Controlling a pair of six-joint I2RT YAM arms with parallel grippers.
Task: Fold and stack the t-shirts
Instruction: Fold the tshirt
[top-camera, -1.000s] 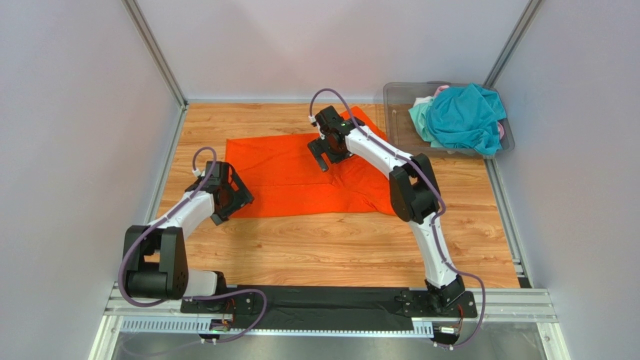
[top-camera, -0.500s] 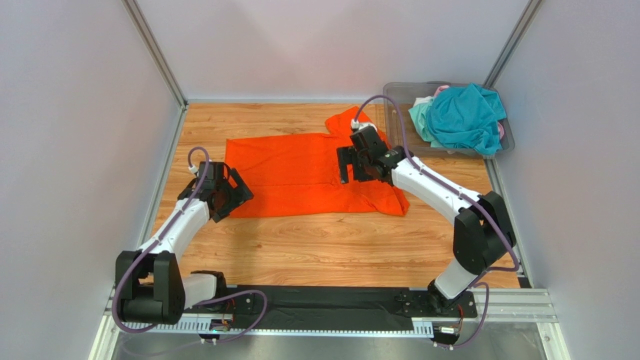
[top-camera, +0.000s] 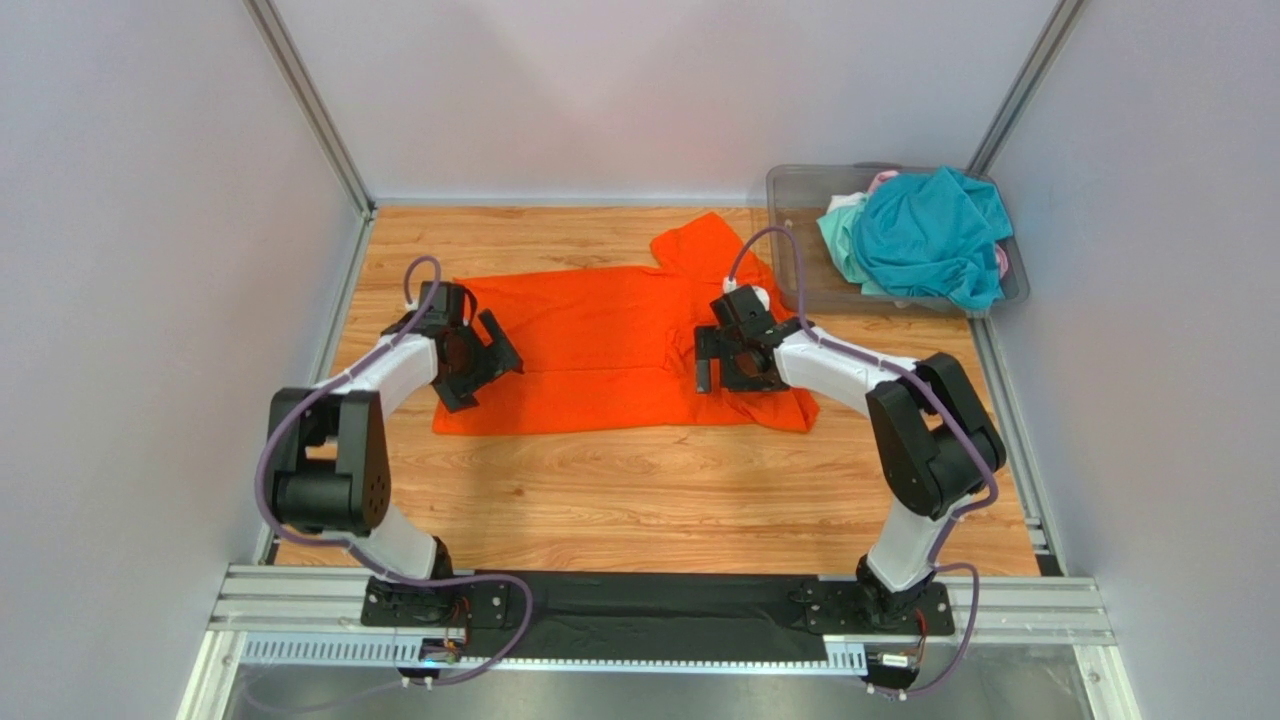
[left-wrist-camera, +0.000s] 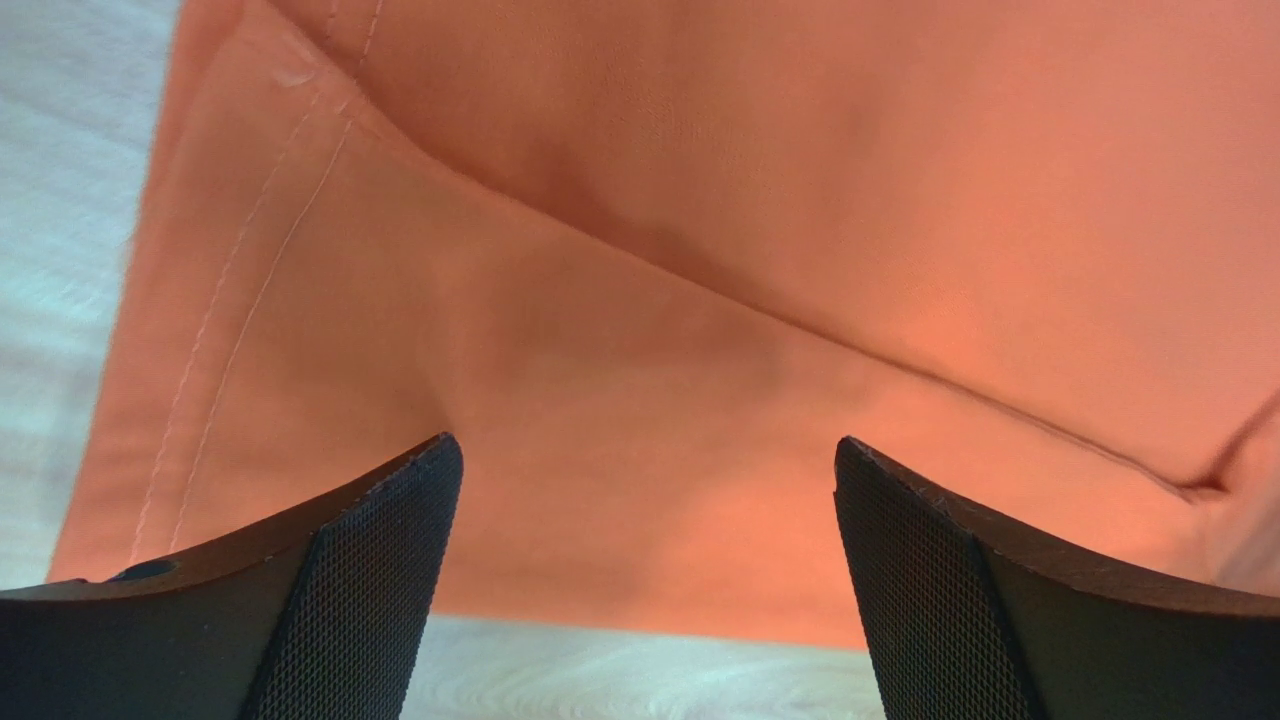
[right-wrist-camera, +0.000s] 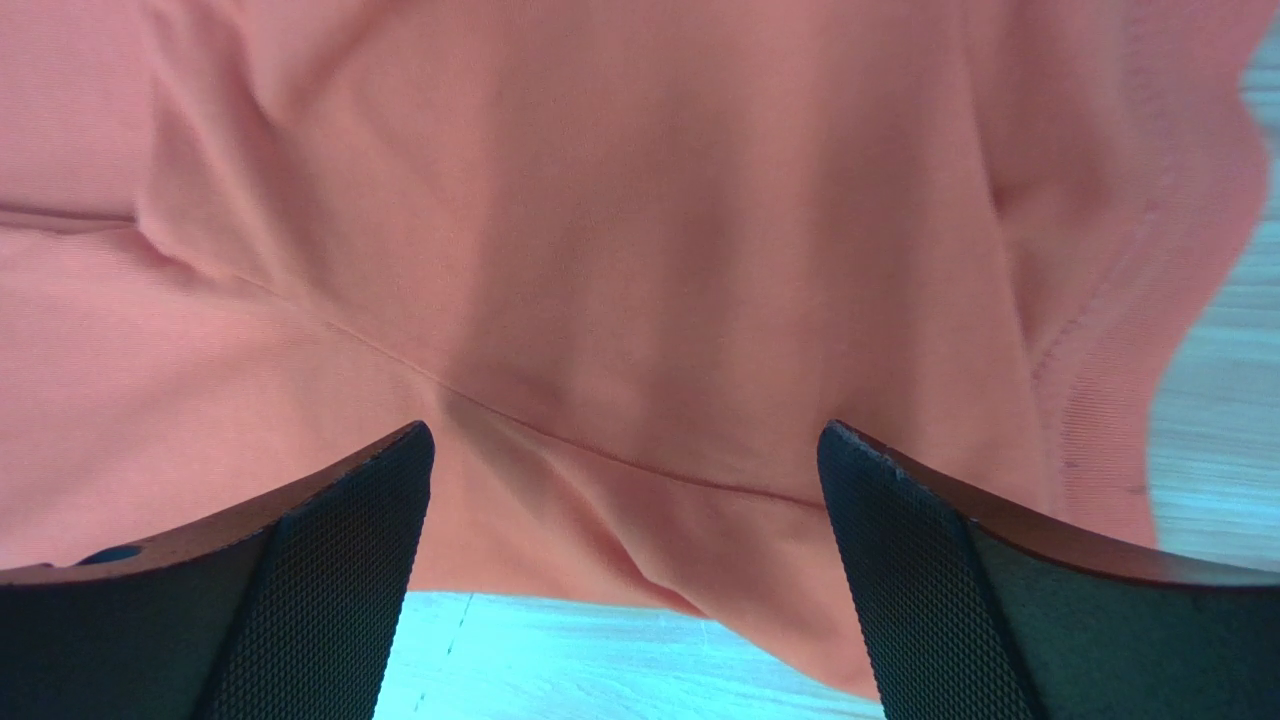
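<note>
Left of the clear grey bin (top-camera: 793, 210), the orange t-shirt (top-camera: 601, 338) is plain and bright on the light wood-grain bench (top-camera: 676, 480). Inside the bin: teal t-shirt (top-camera: 932, 233), pale mint t-shirt (top-camera: 842, 233), pink t-shirt (top-camera: 884, 179). The fingers (left-wrist-camera: 361, 600) are black and finely cross-hatched.

matt orange cloth t-shirt (top-camera: 609, 338), wood-grain table (top-camera: 676, 488)

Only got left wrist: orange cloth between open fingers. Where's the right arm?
Observer: The right gripper, jaws open, is over the right end of the bright orange soft-fabric t-shirt spread on the wooden table.
Operator: Where am I on it?
Observer: The left gripper is at its left edge.
Operator: More shirts?
Observer: A teal fabric t-shirt is heaped over a pale mint one in the clear grey plastic bin, far right corner.
</note>
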